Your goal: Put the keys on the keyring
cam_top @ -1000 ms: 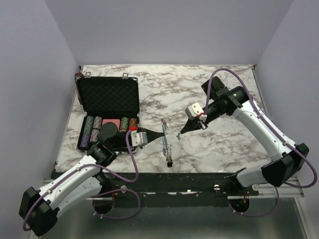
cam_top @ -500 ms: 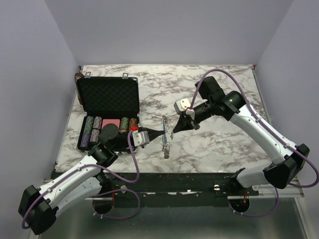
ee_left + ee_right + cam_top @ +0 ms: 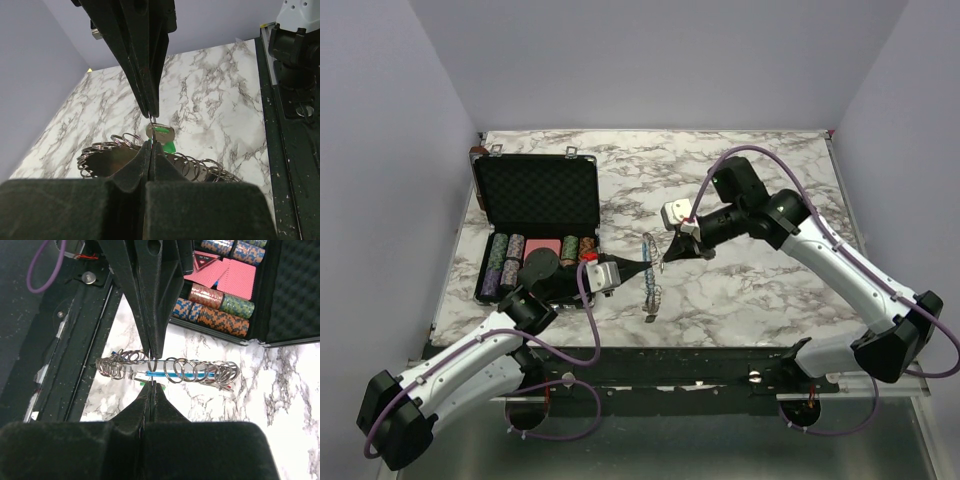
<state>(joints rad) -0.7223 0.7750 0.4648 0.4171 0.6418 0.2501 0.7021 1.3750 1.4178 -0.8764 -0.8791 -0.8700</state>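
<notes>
At bench centre my left tool pinches the keyring. Beside it, my right tool clamps a green key.

Left gripper, fingers pressed together; right gripper descending from far side, pinching green-headed key; keyring coils behind.

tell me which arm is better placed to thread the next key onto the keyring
Right, probably. The right gripper is shut on a green-headed key, with its tips right at the keyring. The left gripper is shut on the keyring, seemingly steadying it.
</notes>
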